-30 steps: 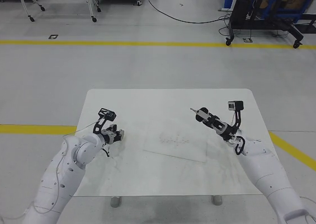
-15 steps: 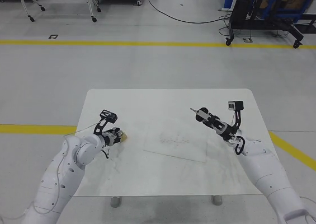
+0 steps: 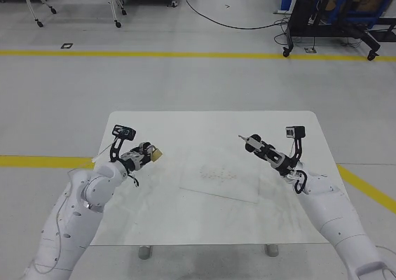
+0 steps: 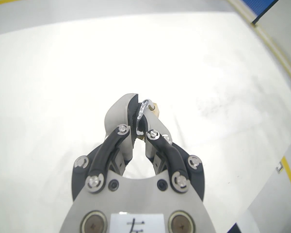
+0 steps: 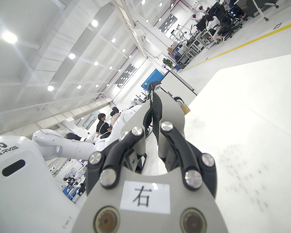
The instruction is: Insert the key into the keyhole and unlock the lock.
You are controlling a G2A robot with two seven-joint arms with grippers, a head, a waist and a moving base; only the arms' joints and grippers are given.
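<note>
In the top view my left gripper [image 3: 144,156] is over the table's left part, shut on a small brass padlock [image 3: 155,153]. The left wrist view has the fingers [image 4: 126,112] clamped on the lock's silver shackle [image 4: 142,111], with the brass body [image 4: 156,110] poking out beyond them. My right gripper [image 3: 255,144] hangs above the table's right half, shut on a thin key [image 3: 242,138] that points toward the left arm. From the right wrist, the padlock [image 5: 185,108] shows far off past my shut right gripper [image 5: 155,100]; the key itself is barely visible there.
The white table [image 3: 212,122] carries a thin clear sheet [image 3: 220,180] with faint marks between the arms. Its edges lie close behind each arm. Carts and a desk stand far back on the floor.
The left arm has lifted, turning its wrist so the brass padlock now shows beyond the fingers. The right arm and key have stayed put.
</note>
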